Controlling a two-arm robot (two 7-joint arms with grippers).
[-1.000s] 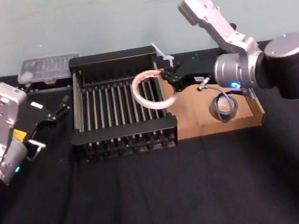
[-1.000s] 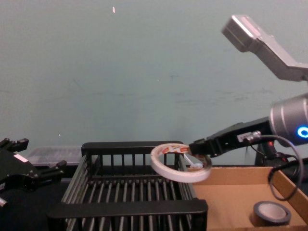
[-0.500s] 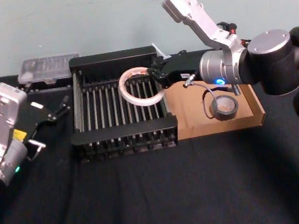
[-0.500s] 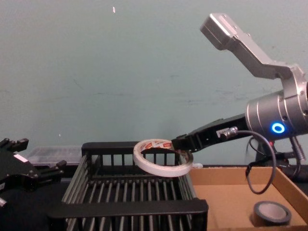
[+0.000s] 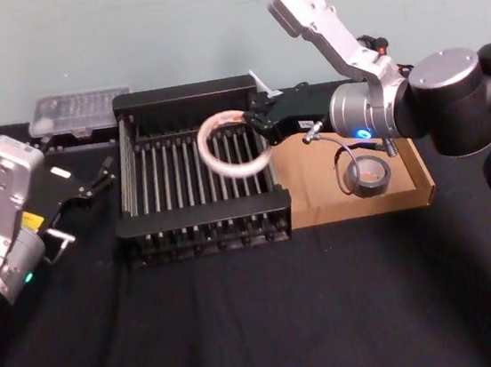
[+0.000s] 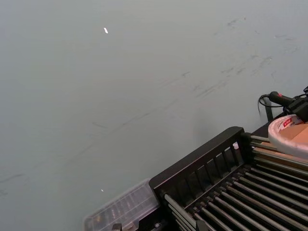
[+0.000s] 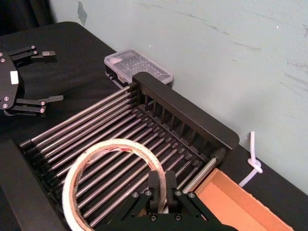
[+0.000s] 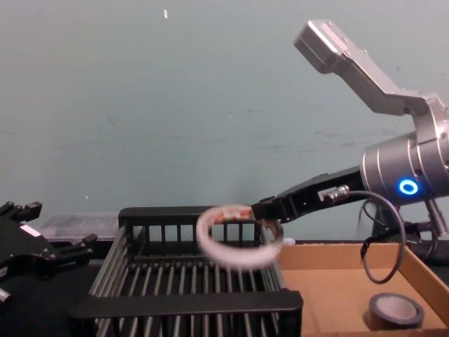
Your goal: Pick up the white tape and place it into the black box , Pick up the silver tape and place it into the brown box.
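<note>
Sagging lower than before, the white tape hangs over the black box at the right gripper, held by its edge. The silver tape lies in the brown box; the left gripper sits parked, spread.

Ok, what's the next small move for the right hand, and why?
Probably open the right hand: it holds the white tape by its edge above the bars of the black box, inside its rims, so the roll should drop in. The left hand is parked open beside the box.

Two tapes, two boxes (one case)
</note>
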